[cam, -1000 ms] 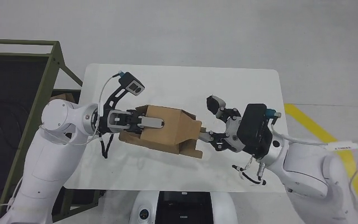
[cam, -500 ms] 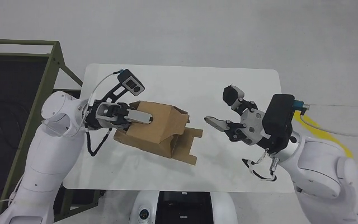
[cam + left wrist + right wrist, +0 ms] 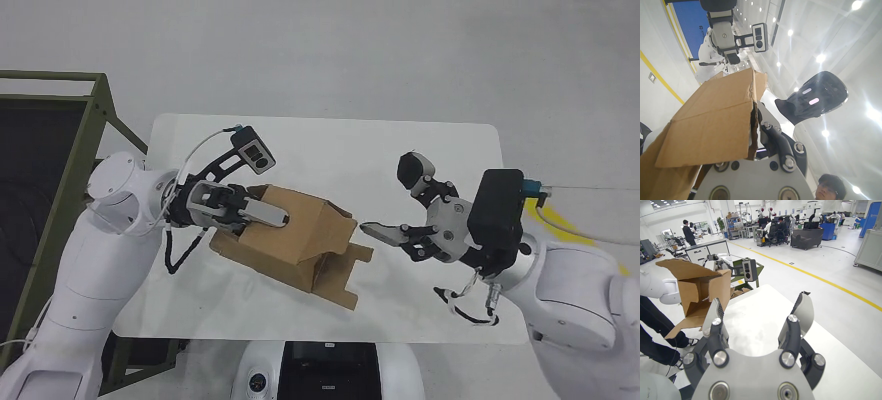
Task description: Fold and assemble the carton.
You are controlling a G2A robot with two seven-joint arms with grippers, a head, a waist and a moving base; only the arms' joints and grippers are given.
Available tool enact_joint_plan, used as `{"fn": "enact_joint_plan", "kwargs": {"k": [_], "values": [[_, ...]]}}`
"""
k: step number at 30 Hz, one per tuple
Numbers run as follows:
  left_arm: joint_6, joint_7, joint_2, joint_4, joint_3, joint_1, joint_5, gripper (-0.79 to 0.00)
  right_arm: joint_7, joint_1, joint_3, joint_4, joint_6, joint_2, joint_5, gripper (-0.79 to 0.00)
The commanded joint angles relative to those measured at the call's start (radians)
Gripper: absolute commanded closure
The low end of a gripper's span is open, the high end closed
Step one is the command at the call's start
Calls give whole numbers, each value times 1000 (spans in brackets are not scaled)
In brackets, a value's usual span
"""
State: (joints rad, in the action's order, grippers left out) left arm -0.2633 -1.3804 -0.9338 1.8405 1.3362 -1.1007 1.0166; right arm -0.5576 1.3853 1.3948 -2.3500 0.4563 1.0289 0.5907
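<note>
left gripper (image 3: 268, 214) clamps the creased, ragged-edged brown cardboard carton (image 3: 305, 242).

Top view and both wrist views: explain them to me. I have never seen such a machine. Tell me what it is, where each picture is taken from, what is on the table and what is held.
This is a robot with two arms, working at a white table. The top view comes from a camera above the arms, looking down. Each wrist view comes from a camera on one arm's wrist, looking out along that arm's fingers. The one thing being worked on is a brown carton, partly folded, with its flaps open at one end. The left gripper holds it by one wall, fingers shut on the cardboard. The carton is held up clear of the table. The right gripper is open, holds nothing and faces the carton's open end.
</note>
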Motion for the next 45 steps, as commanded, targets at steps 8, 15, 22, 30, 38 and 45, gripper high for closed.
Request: {"fn": "enact_joint_plan", "kwargs": {"k": [8,15,22,30,38,45], "values": [[-5,9,-3,10,-17,6,-4,0,-26,-45,-56,0,-10,2,10,-622],[-6,9,-4,13,-25,11,-9,0,-32,-71,-97,0,-19,5,18,-622],[-3,5,-5,18,-28,8,-13,0,-30,-87,-136,0,-48,9,34,-603],[6,-4,-4,21,-22,0,-21,0,-58,-101,-171,0,-84,13,35,-637],[16,-6,-4,24,-19,-4,-21,0,-64,-111,-192,0,-107,16,34,-616],[22,-7,-5,26,-24,-6,-23,0,-63,-124,-220,7,-131,20,50,-582]]}}
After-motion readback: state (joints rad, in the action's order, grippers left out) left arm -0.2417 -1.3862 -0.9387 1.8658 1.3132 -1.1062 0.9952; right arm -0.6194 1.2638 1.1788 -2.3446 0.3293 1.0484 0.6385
